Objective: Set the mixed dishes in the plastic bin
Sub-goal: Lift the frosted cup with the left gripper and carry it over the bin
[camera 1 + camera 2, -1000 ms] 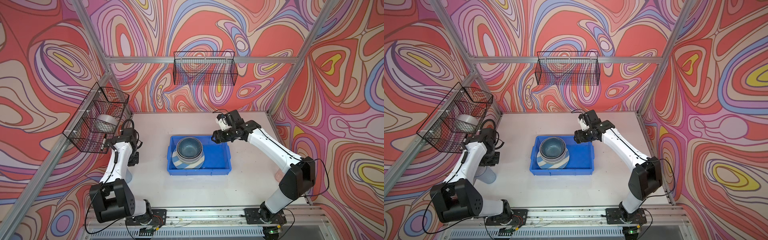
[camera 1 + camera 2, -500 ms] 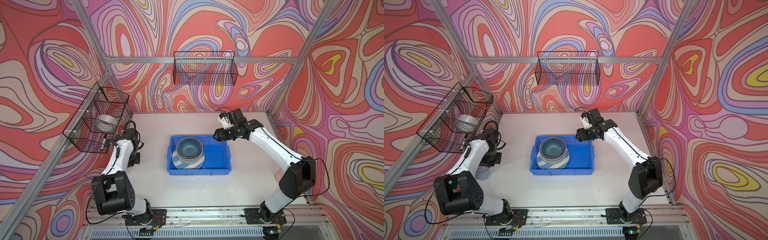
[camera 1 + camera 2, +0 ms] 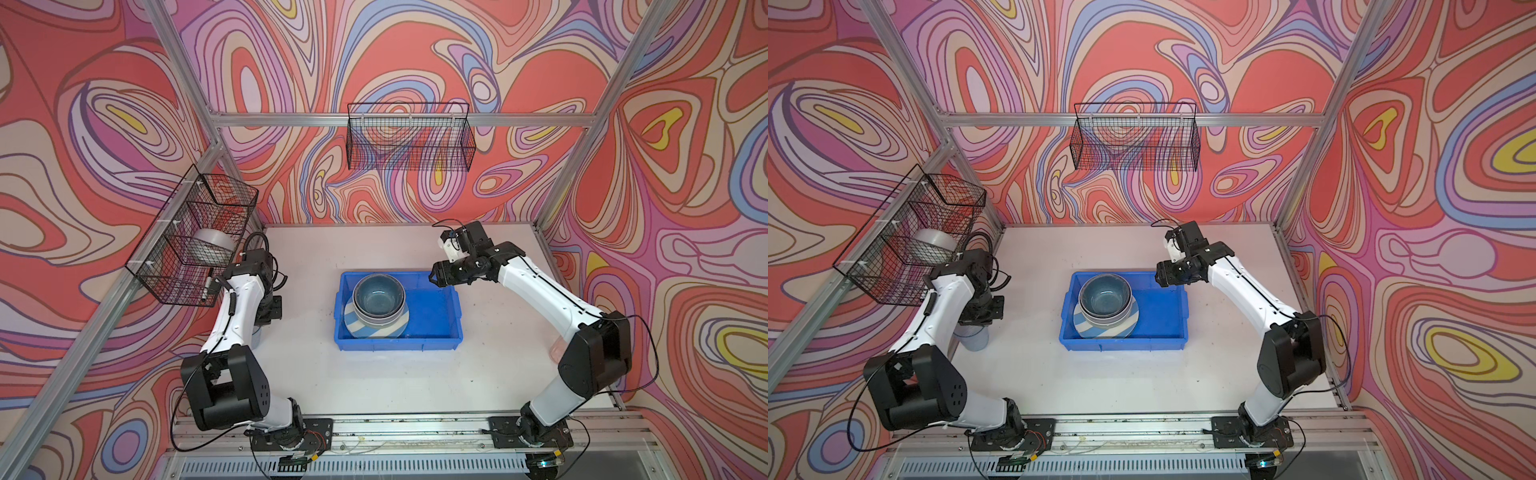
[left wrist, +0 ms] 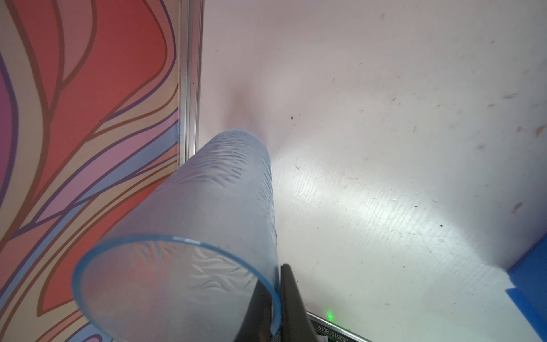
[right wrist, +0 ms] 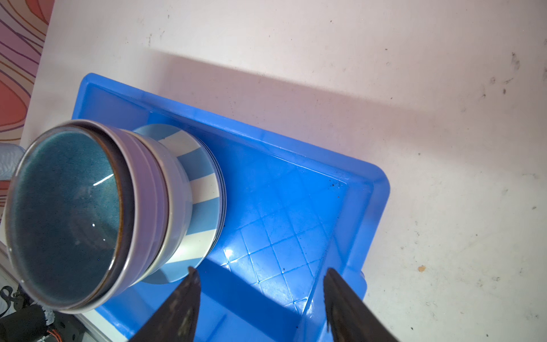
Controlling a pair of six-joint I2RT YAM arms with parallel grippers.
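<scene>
Item: blue tumbler, by the left wall, well apart from the bin; whether its base is off the table cannot be told. Left gripper is clamped on the tumbler's rim wall, pinching it from inside and outside. Right gripper is spread and empty, over the bin's far right corner. Hazards, as judged: slick wall pivots or slips in a one-sided pinch; tumbler clips the bowls stacked in the bin's left half; tall tumbler topples once set down; arms meet above the bin.
</scene>
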